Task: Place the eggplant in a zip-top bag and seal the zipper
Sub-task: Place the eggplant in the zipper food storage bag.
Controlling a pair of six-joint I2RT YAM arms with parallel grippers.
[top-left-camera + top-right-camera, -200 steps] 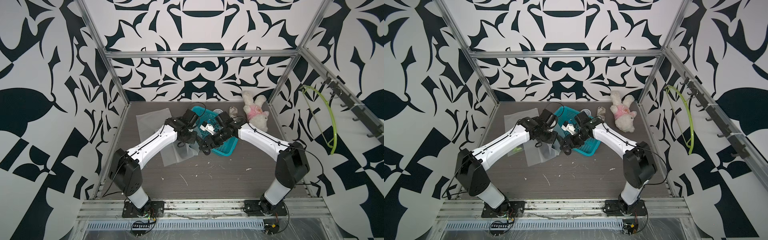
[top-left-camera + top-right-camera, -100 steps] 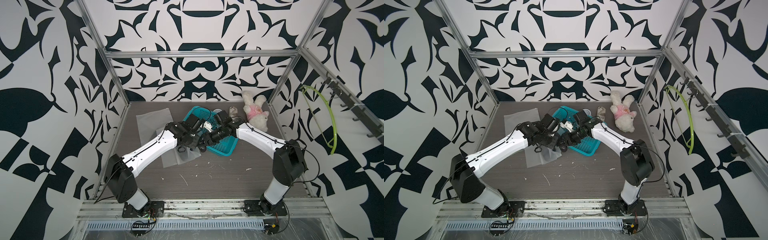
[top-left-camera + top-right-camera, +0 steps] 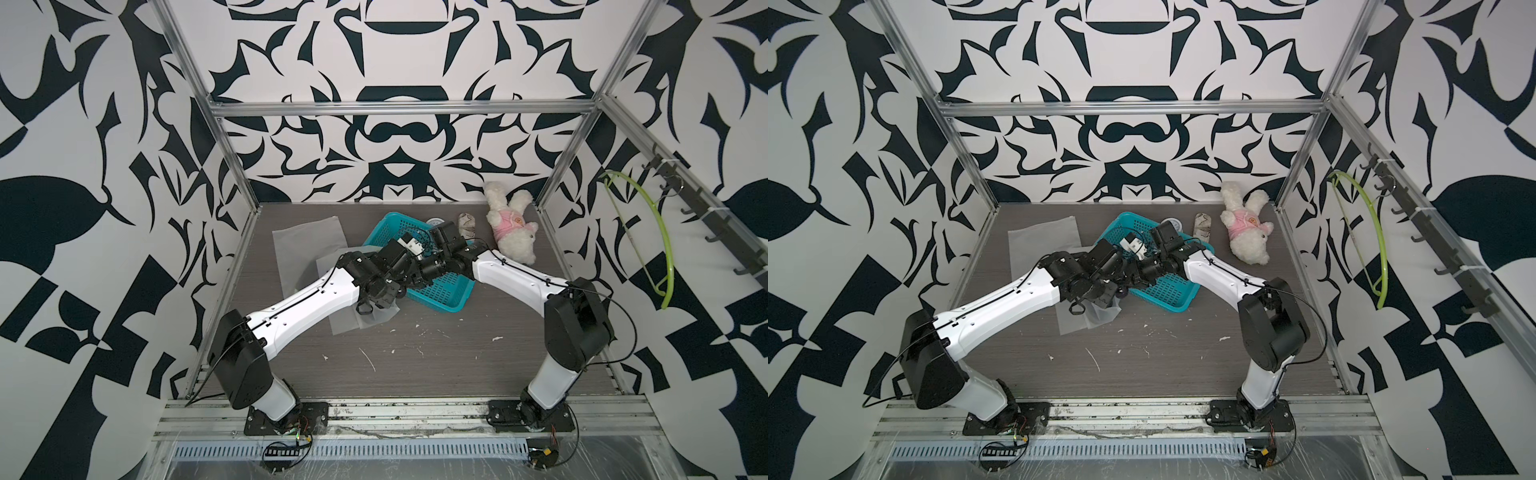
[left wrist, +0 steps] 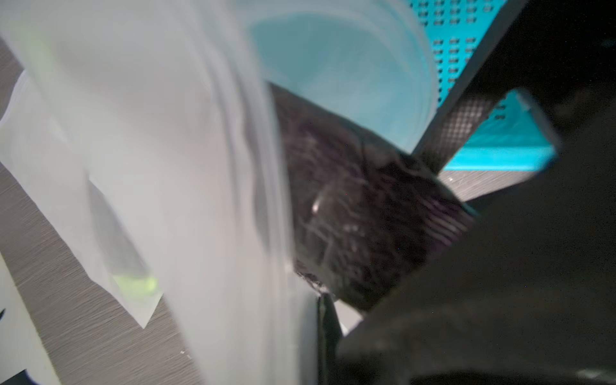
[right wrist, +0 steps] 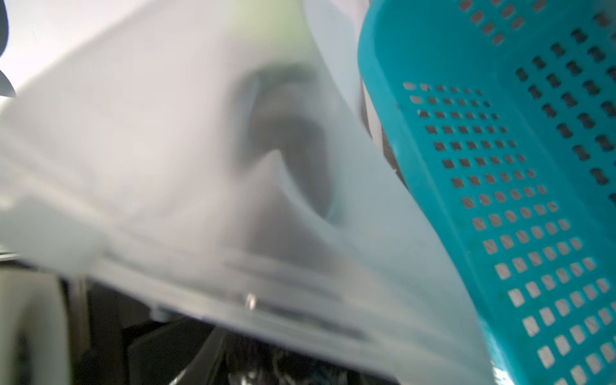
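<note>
The frosted zip-top bag (image 3: pixel 365 318) lies partly on the table beside the basket, and its mouth edge is lifted. My left gripper (image 4: pixel 325 320) is shut on that edge, and the bag (image 4: pixel 200 166) hangs across the left wrist view. The dark purple eggplant (image 4: pixel 350 206) sits at the bag's mouth with a ribbed finger pad (image 4: pixel 446 223) of my right gripper pressed on it. In both top views the two grippers (image 3: pixel 397 289) (image 3: pixel 1125 286) meet at the basket's left rim. In the right wrist view the bag (image 5: pixel 200 166) hides most of my right gripper (image 5: pixel 266 366).
The teal basket (image 3: pixel 449 291) stands right of the grippers. A second flat bag (image 3: pixel 307 245) lies at the back left. A white and pink plush toy (image 3: pixel 513 232) and a small roll (image 3: pixel 467 224) sit at the back right. White crumbs (image 3: pixel 419 332) dot the table.
The left arm has moved slightly toward the front, lifting the bag's edge. The right gripper has shifted slightly back with the eggplant. Neither grip has changed.
</note>
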